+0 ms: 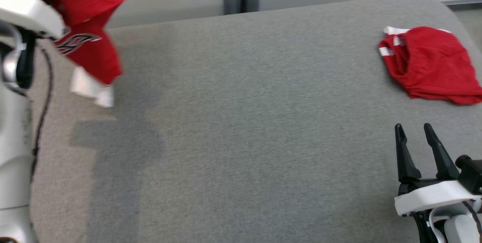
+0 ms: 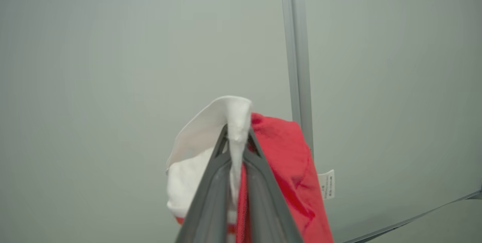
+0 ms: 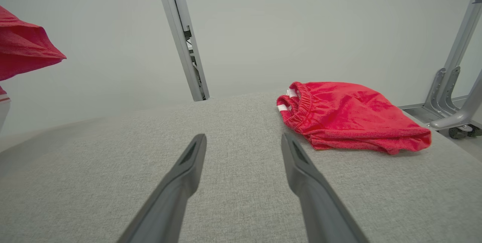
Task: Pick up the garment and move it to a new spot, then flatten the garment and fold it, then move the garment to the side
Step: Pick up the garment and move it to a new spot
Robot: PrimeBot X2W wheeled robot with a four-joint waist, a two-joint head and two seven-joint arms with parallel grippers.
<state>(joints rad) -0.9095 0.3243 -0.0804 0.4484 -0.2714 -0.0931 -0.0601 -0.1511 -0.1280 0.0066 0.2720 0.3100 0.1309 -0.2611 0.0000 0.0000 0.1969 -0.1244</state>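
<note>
Grip condition comes first. We read the left gripper (image 2: 237, 139) as closed on a thin fold of the garment (image 2: 290, 160). In the left wrist view its two fingers (image 2: 211, 197) pinch a white edge of cloth, with white fabric bulging on one side and red fabric with a care label (image 2: 326, 184) hanging on the other. The hold takes in little material, near the finger ends. We judge slip to be the main hazard: the weight of the hanging cloth, or a quick swing of the arm, could draw the edge out of the jaws and drop the piece in a heap.

In the head view the garment hangs bunched at the far left, above the grey padded surface (image 1: 244, 122), white hem lowest. We cannot tell whether that hem touches the surface. If it drags during transfer, friction could pull against the pinch or roll the hem under, making flattening harder.

The right gripper (image 1: 413, 130) stands wide and empty at the near right, low over the surface. The folded shorts (image 1: 433, 62), also red, lie at the far right, well apart from the held garment. We judge that a set-down too near them risks overlap, and a right-arm reach could catch them.
</note>
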